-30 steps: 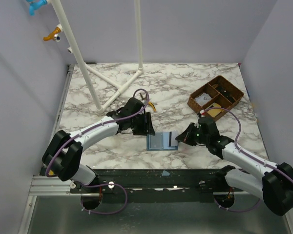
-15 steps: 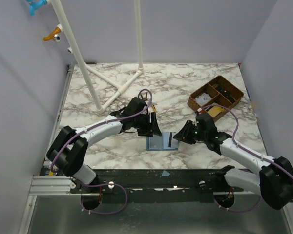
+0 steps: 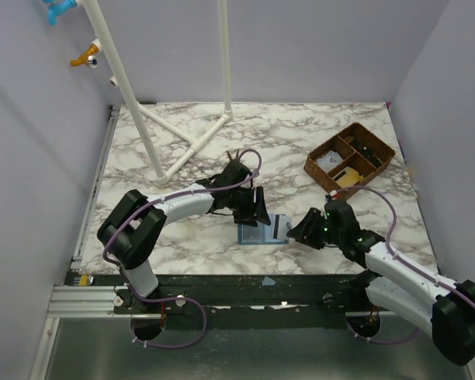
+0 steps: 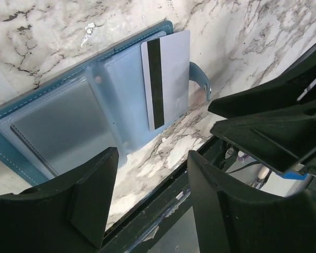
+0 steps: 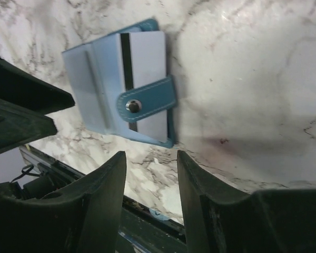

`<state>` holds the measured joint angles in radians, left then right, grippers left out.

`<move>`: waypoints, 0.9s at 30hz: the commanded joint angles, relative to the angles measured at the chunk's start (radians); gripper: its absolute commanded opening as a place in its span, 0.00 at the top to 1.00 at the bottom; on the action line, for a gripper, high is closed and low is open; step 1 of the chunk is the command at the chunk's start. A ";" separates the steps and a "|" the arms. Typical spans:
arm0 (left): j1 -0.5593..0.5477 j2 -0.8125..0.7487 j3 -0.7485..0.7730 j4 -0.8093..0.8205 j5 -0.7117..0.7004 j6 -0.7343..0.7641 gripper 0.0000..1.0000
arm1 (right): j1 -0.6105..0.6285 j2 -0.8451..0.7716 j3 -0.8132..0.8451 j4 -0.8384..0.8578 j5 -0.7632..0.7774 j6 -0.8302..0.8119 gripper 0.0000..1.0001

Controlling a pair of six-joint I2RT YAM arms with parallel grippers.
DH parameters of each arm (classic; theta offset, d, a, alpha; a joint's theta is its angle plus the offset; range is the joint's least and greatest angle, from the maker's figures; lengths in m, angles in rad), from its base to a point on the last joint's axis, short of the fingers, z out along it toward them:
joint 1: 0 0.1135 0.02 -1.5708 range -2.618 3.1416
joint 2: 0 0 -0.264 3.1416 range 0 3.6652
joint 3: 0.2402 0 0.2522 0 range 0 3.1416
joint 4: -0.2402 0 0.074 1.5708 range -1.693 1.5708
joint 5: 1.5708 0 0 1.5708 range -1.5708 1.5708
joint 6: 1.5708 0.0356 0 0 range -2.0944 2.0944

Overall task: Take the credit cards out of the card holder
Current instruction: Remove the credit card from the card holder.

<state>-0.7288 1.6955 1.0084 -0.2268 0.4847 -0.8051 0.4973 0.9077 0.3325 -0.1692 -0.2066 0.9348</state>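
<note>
Well, open card holder (image 3: 263,229) lies nr table (image 3: 182,245) front edge.

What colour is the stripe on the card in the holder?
Black stripe on a pale silvery card; shows best in the left wrist view.
</note>
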 commanded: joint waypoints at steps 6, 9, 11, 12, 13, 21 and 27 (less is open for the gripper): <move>-0.009 0.046 0.038 0.023 0.041 -0.008 0.44 | -0.001 0.076 -0.104 0.233 -0.007 0.045 0.55; -0.012 0.057 0.042 0.028 0.043 -0.011 0.45 | 0.000 0.097 -0.111 0.276 -0.010 0.052 0.57; -0.014 0.068 0.046 0.034 0.050 -0.015 0.47 | 0.000 0.111 -0.115 0.300 -0.010 0.055 0.59; -0.014 0.075 0.048 0.037 0.052 -0.017 0.48 | -0.001 0.116 -0.115 0.303 -0.005 0.056 0.59; -0.015 0.082 0.050 0.042 0.056 -0.018 0.48 | 0.000 0.122 -0.115 0.308 -0.001 0.057 0.60; -0.020 0.141 0.088 0.048 0.073 -0.023 0.62 | -0.001 0.166 -0.111 0.325 0.009 0.055 0.61; -0.023 0.170 0.093 0.055 0.079 -0.024 0.64 | -0.001 0.189 -0.104 0.338 0.004 0.055 0.65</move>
<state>-0.7437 1.8378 1.0760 -0.1890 0.5343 -0.8276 0.4973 1.0805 0.2321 0.1368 -0.2077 0.9871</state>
